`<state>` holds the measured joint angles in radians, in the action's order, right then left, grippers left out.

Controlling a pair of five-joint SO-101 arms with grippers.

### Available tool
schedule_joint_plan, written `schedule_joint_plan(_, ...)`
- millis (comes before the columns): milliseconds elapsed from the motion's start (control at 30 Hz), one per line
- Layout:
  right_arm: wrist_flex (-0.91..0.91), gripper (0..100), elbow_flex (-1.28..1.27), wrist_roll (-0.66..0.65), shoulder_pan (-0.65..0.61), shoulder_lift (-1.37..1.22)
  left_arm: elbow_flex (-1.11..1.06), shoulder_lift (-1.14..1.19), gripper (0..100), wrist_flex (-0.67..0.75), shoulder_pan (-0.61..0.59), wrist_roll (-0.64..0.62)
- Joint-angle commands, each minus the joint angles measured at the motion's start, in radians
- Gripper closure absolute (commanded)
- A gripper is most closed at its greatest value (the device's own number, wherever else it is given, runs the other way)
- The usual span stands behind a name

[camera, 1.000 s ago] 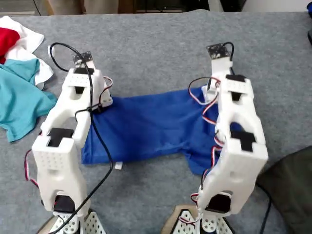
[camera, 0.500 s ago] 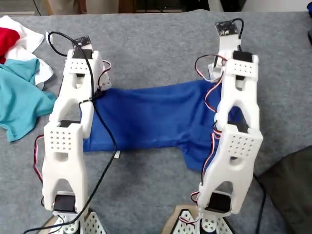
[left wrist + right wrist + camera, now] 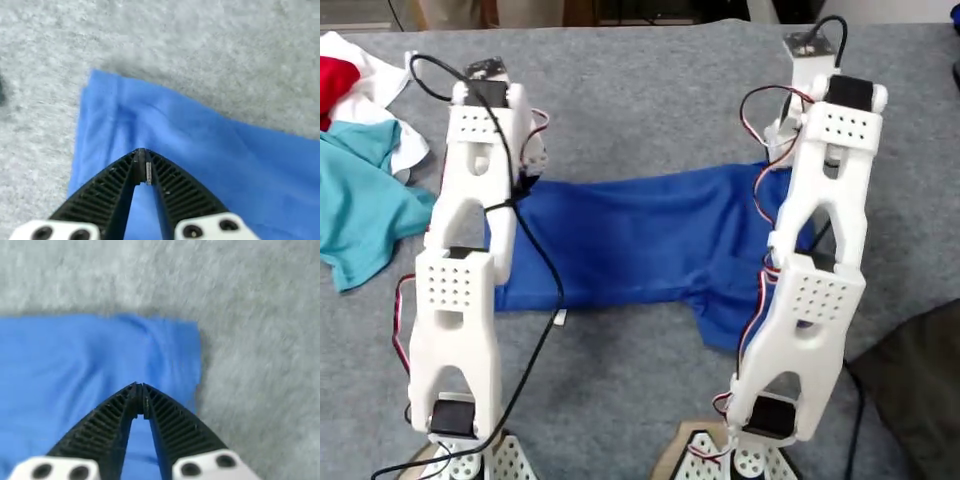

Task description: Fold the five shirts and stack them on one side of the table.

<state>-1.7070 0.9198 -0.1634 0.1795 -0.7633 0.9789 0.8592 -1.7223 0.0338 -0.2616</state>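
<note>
We see the left fingers (image 3: pixel 125 175) closed tip to tip on the blue cloth shirt (image 3: pixel 210 150). A crease runs from the pinch toward a shirt corner just beyond the tips. The right fingers (image 3: pixel 122 405) are closed on the same shirt (image 3: pixel 65 360), with its side edge just beside them and grey surface past it. How much cloth sits inside either pinch is hard for us to make out.

From above, the shirt (image 3: pixel 630 245) lies spread on the grey felt-topped bench (image 3: pixel 640 90), stretched between the two pairs of fingers. Both white arms cover the spots where they grip, and the right arm also hides part of the shirt's sleeve end.

Well away from the left fingers, at the bench's edge, we see a crumpled teal shirt (image 3: pixel 360 210), a white garment (image 3: pixel 375 70) and a bit of red cloth (image 3: pixel 332 85), all cut off by the frame. A dark cloth (image 3: pixel 910 385) lies near the right arm's base, also cut off.
</note>
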Motion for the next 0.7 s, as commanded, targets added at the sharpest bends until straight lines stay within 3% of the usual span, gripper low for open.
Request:
schedule_joint_plan(0,-0.063,99.2,-0.012,-0.003,0.019,0.005,-0.020,-0.013,98,-0.012,0.038,0.000)
schedule_joint_plan(100,-0.021,99.2,-0.096,-0.003,0.024,0.004,-0.068,-0.004,98,0.011,0.034,0.002)
schedule_joint_plan(333,0.348,99.2,-0.275,0.005,0.028,-0.076,-0.087,0.133,98,0.149,-0.034,0.008)
schedule_joint_plan(500,0.502,99.2,-0.202,0.005,0.030,-0.173,-0.025,0.177,98,0.133,-0.064,0.008)
schedule_joint_plan(667,0.528,99.2,-0.041,0.006,0.039,-0.252,0.025,0.213,98,0.115,-0.069,0.008)
